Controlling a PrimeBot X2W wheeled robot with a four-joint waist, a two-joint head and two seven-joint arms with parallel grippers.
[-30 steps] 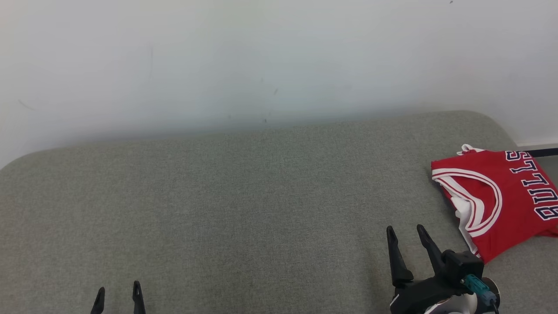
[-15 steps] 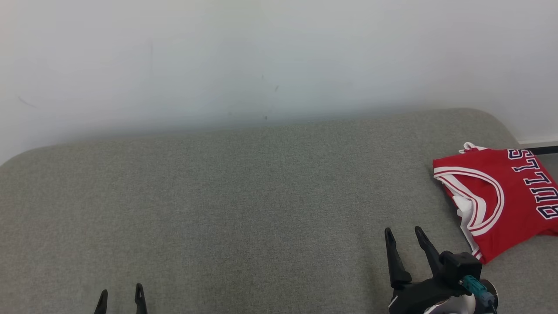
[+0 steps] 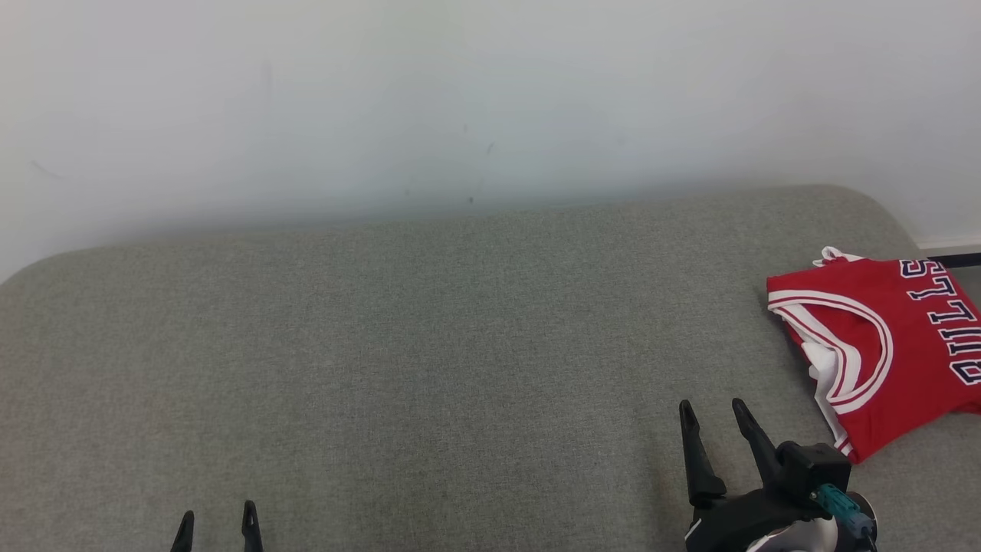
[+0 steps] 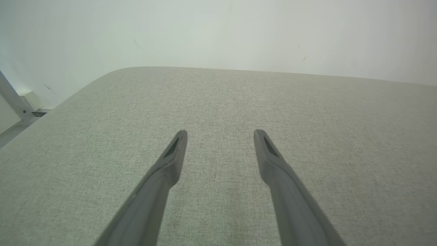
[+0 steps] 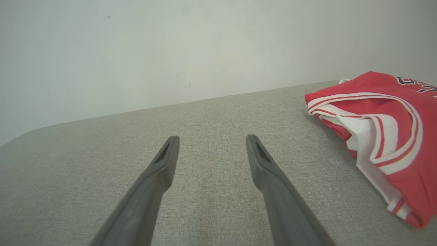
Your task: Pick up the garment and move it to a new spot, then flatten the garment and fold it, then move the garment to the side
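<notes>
At the right edge of the grey cushion (image 3: 460, 345), the folded red garment (image 3: 881, 353) lay flat, its lettering showing; the right gripper (image 3: 712, 404) hovered near it, fingers spread and empty; the left gripper (image 3: 218, 511), well apart, likewise stood released, grasping nothing.

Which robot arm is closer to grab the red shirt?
Right arm. The right fingers, open, are near the shirt, not touching it. The left fingers, open too, are far across the grey cushion.
</notes>
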